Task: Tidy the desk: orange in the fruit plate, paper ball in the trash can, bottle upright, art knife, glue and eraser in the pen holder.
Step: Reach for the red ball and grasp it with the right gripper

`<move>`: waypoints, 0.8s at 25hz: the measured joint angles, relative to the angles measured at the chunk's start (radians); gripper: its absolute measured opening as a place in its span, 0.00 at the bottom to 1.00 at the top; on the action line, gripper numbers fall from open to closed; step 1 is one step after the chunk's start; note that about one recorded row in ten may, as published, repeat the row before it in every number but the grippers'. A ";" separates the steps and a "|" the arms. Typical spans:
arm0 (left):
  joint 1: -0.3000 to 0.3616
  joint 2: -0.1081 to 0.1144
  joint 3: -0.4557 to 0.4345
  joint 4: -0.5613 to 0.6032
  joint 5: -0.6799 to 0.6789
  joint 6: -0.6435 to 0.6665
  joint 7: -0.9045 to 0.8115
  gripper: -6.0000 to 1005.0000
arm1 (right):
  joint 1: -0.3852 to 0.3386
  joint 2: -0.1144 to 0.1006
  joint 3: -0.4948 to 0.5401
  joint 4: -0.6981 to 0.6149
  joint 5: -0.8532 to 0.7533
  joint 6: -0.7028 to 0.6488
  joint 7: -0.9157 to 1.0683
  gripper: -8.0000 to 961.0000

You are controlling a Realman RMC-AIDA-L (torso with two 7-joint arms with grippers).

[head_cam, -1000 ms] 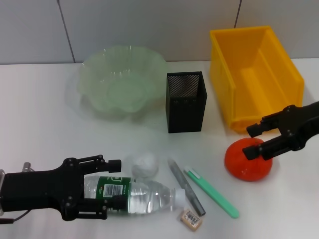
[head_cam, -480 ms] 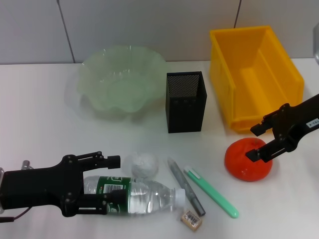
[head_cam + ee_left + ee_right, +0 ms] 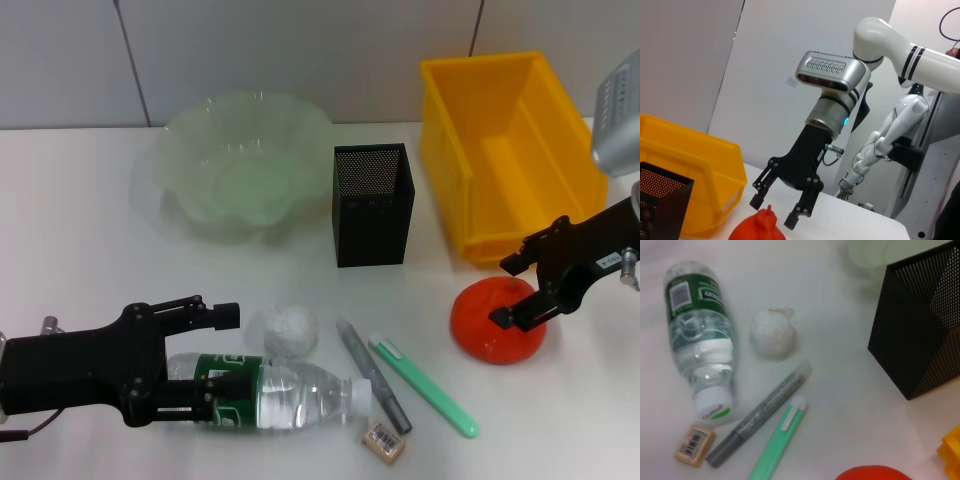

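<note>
The left hand point(image 3: 222, 355) hovers well above the white table point(image 3: 80, 260) at the near left, its fingers spread above the bottle point(image 3: 275, 392), one finger beyond the bottle and the other over its label. The fingers do not press the plastic. The bottle lies on its side (white cap pointing toward the robot's right), green label below the hand's fingertips.

The right hand point(image 3: 518, 292) hangs over the orange point(image 3: 497, 322) at the near right, fingers apart, straddling the fruit's top; in the left wrist view the tips sit just above the orange's skin with a small gap showing, so the hand is open and not gripping. The orange rests on the table, just in front of the trash can point(image 3: 515, 150).

The paper ball point(image 3: 290, 331) sits on the table just behind the bottle's middle. To its right lie a grey pen-like tool point(image 3: 372, 374) and a mint-green one point(image 3: 425, 386), side by side and slanted, with the eraser point(image 3: 384, 441) close to the grey tool's near end. The pen holder point(image 3: 372, 204) stands upright at the table's middle, between the fruit plate point(image 3: 245, 165) on the left and the trash can on the right.
</note>
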 joint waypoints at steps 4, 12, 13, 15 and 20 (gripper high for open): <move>0.001 -0.001 -0.003 0.000 0.000 -0.001 0.000 0.83 | -0.009 0.005 -0.036 0.011 0.000 0.045 -0.001 0.79; 0.003 -0.001 -0.012 0.000 0.000 0.002 0.003 0.83 | -0.011 0.012 -0.062 0.043 0.000 0.091 -0.002 0.74; 0.003 -0.001 -0.012 0.000 0.000 0.002 0.004 0.83 | -0.014 0.014 -0.063 0.041 0.000 0.096 -0.001 0.72; 0.003 -0.001 -0.012 0.000 0.000 0.002 0.003 0.83 | -0.019 0.016 -0.064 0.037 -0.001 0.104 -0.002 0.69; 0.003 -0.001 -0.012 0.000 0.000 0.003 0.003 0.83 | -0.021 0.017 -0.066 0.035 -0.005 0.109 -0.002 0.61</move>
